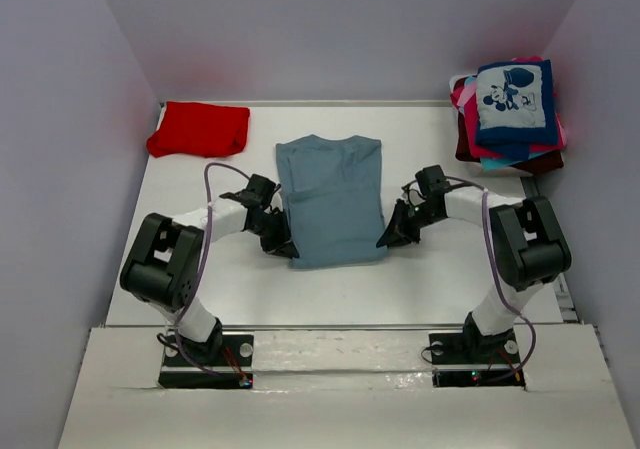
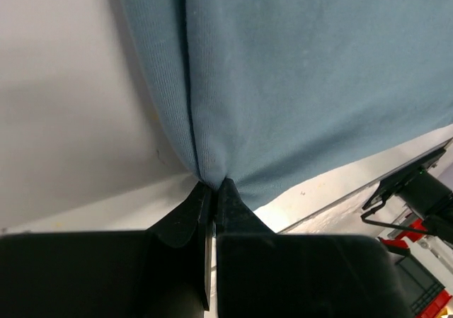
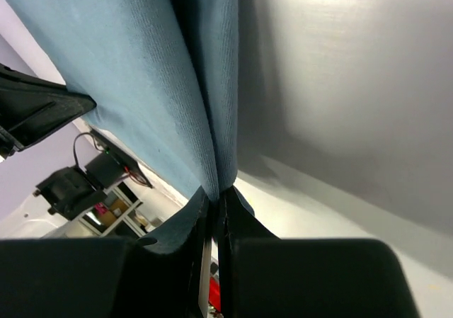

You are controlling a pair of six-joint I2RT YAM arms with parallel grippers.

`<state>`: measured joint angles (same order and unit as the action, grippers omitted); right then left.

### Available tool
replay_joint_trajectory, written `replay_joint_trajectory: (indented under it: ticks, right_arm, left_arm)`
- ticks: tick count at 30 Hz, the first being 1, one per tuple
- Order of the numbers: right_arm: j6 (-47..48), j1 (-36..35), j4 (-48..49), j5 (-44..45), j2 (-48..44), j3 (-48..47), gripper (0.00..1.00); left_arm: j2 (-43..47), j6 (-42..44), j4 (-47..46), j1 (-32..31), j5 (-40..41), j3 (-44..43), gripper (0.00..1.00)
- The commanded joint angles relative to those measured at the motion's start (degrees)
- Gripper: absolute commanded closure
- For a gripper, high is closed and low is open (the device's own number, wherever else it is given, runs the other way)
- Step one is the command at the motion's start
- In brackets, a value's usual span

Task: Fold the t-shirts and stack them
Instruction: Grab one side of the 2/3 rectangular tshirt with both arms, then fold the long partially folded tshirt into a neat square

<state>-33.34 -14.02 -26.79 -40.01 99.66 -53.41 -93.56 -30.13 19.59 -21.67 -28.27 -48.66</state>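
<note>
Left gripper (image 1: 284, 246) pinches grey-blue t-shirt (image 1: 330, 194) hem at 7 o'clock | right gripper (image 1: 390, 237) clamps 5 o'clock corner | best lifted evenly, folded toward 12

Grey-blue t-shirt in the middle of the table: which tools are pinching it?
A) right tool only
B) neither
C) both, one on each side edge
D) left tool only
C: the wrist views show the left tool and the right tool each shut on an edge of the grey-blue t-shirt.
</note>
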Motion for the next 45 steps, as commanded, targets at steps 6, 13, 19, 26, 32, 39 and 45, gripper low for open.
replay_joint_trajectory:
  ticks: [6,13,19,26,32,39,45]
  right_arm:
    - [2.49,-2.76,-5.55,1.43,-11.32,6.56,0.93]
    - [3.55,-3.29,-10.83,1.51,-19.58,9.9,0.93]
    - [3.46,-3.82,-15.31,1.43,-26.17,12.36,0.93]
    - [3.37,-4.35,-18.04,1.77,-29.61,10.79,0.93]
    - [2.76,-4.35,-19.27,4.23,-28.12,3.42,0.93]
    - [1.53,-4.35,-18.39,6.78,-21.98,-7.12,0.93]
    - [2.49,-4.35,-18.83,8.89,-14.5,-16.8,0.93]
  left_arm:
    - [13.56,-3.7,5.63,-4.78,3.13,5.42,0.94]
    - [22.62,-6.61,10.11,-6.54,4.1,7.09,0.94]
    - [29.39,-6.96,16.26,-7.77,6.83,8.06,0.94]
    - [33.44,-8.89,18.28,-7.77,6.56,6.66,0.94]
    - [29.76,-7.32,20.13,-7.77,8.58,-2.04,0.94]
    - [20.54,-3.98,20.92,-7.77,10.69,-16.34,0.94]
    - [11.92,-1.51,21.53,-7.77,12.27,-25.68,0.94]
